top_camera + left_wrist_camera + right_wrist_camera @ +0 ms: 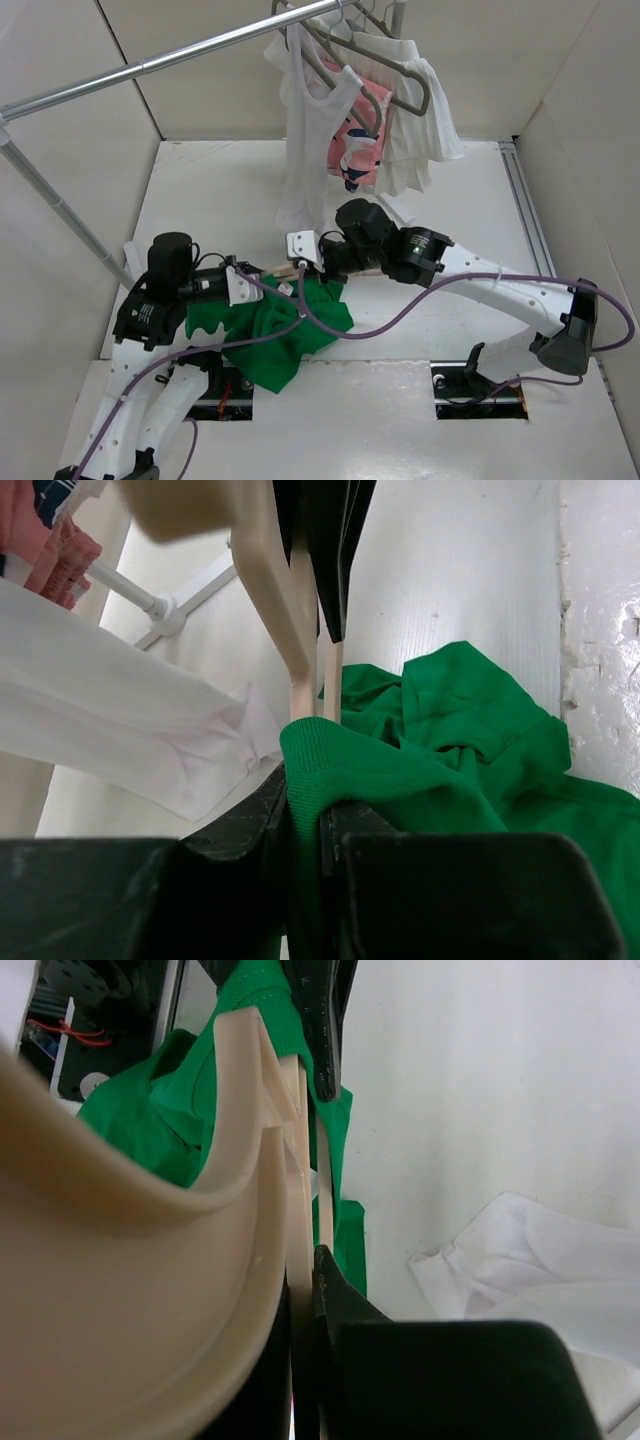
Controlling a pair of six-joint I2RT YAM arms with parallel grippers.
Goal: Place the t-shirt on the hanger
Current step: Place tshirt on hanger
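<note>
From above, the green t-shirt lies bunched on the counter at lower middle. The left hand and right hand meet over it (a beige strip there is probably the hanger).

Left wrist view: the left hand is clamped on the t-shirt's collar at bottom centre, just under the hanger.

Right wrist view: the right hand grips the hanger's thin edge, with the t-shirt at upper left.
</note>
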